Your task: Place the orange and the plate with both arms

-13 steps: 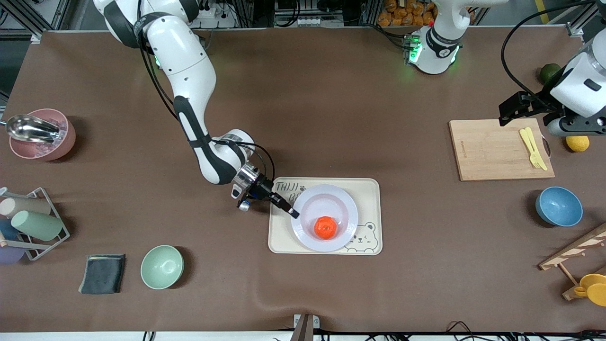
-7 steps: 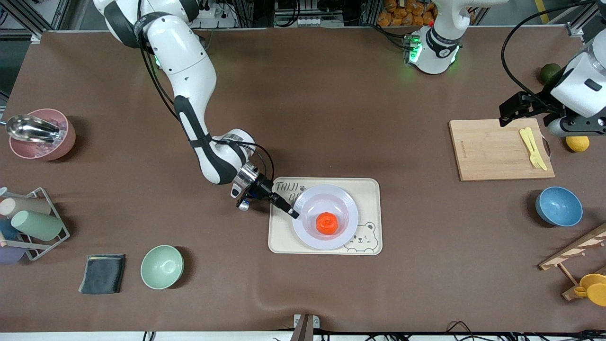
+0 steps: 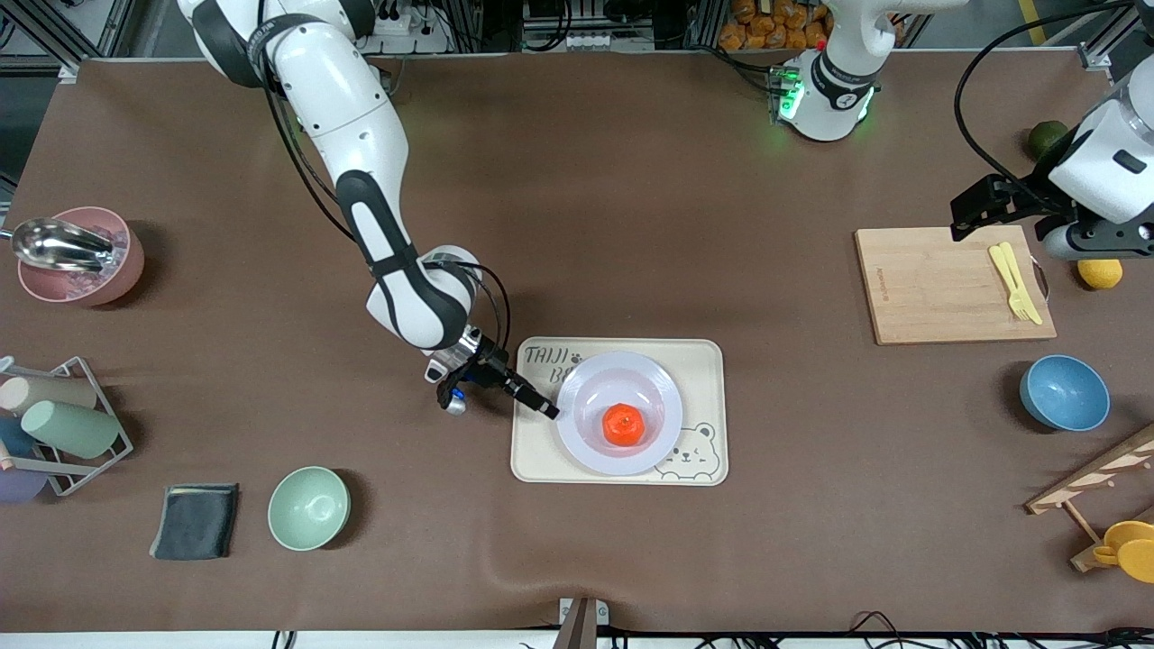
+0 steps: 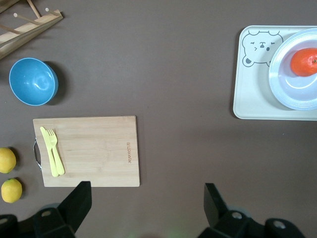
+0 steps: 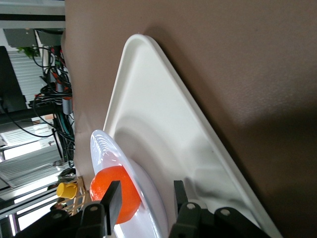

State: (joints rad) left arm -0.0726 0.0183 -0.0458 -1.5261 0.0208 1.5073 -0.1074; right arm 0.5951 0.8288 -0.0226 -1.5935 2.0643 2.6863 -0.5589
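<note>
Red-orange fruit: the orange (image 3: 623, 425) is small, round and glossy, with a dimple and a dark speck on top; it sits in the well of the plate (image 3: 655, 389), a little below the centre of the front view.
Plate: pale lavender-white, round, shallow, wide shiny rim; it lies on the tray (image 3: 705, 361), overlapping the print.
Tray writing: cream rectangle with dark hand-lettered "THIJI" and a partly hidden "B…" line at one corner, plus a bear face drawn at the corner nearest the camera.
Board marking: the bamboo cutting board (image 3: 929, 287), at right of the frame, carries a small burned-in mark along one edge, too small to read.
Right end effector (image 3: 547, 410): low over the tray's edge, fingers apart on either side of the plate rim, gripping nothing.
Left end effector (image 4: 146, 198): waiting over the desk (image 3: 631, 198) by the board, fingers spread wide, empty.
</note>
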